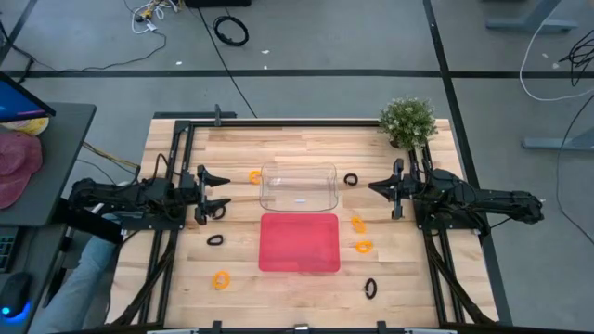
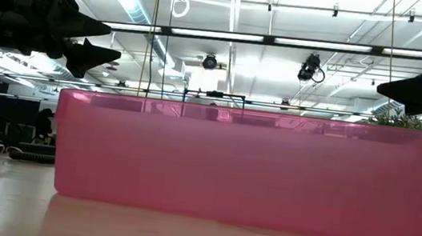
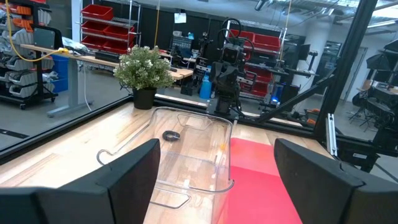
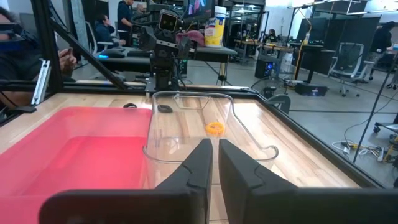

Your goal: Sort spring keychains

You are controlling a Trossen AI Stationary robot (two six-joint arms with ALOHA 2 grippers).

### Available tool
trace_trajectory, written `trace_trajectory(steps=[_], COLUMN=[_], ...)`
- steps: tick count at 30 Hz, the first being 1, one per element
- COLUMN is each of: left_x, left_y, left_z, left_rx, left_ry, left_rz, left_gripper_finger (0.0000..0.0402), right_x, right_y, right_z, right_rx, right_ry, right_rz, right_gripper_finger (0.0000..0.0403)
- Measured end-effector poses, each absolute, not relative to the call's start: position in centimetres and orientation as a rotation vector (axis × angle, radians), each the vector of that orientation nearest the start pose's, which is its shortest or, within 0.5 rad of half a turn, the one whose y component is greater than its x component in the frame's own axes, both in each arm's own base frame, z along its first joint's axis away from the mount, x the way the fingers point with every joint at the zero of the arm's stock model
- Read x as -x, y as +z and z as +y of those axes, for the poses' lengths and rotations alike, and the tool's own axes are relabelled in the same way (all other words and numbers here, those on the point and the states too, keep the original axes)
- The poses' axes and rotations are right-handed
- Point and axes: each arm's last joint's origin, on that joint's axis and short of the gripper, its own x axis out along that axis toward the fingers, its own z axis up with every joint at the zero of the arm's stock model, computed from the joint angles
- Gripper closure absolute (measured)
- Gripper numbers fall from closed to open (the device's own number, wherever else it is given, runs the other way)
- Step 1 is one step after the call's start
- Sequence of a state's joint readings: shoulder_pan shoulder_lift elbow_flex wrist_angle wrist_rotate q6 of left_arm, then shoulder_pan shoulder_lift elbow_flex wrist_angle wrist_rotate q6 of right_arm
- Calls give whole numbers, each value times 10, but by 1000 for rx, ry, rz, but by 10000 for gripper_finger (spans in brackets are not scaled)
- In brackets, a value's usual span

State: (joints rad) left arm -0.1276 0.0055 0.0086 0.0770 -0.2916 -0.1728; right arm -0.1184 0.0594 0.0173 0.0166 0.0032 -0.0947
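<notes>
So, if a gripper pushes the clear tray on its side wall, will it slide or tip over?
The clear tray would probably slide: it looks low, wide and flat-bottomed. Being thin, see-through plastic and apparently empty, it is likely light, so it may skid easily on the smooth wooden table and bump the red tray beside it.

Light is bright and even, coming from ceiling strip lights [image 2: 229, 33] that glare white at 12 o'clock in the low view. The bench [image 1: 297, 288] shows only soft, faint shadows. The red tray [image 2: 245, 166] looms close and slightly soft; both wrist views bend at their edges.
</notes>
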Motion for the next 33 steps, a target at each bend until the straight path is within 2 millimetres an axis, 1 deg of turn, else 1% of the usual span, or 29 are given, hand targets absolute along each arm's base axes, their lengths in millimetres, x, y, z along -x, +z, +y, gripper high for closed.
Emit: trace_trajectory(steps=[13,16,18,21,26,31,33], left_x=[-96,-96,-96,-96,-96,-96,-96], left_y=[173,173,173,173,173,173,173], left_z=[-4,-4,-4,-4,-4,-4,-4], left_rx=[189,189,189,189,189,189,189], left_ry=[157,157,157,157,157,157,157], left_rz=[-93,-93,-93,-93,-93,-93,-93], left_gripper_finger=[81,81,81,81,81,81,81], right_x=[-100,-100,-100,-99,-94,-91,-89], right_y=[167,169,174,184,201,210,213], right_z=[-12,-12,-12,-12,-11,-11,-11], right_rx=[68,117,144,137,101,13,8], right_ry=[-135,-136,-138,-136,-138,-122,-120], right_rz=[20,4,-41,-144,-329,-441,-478], right_gripper_finger=[371,371,371,371,371,371,371])
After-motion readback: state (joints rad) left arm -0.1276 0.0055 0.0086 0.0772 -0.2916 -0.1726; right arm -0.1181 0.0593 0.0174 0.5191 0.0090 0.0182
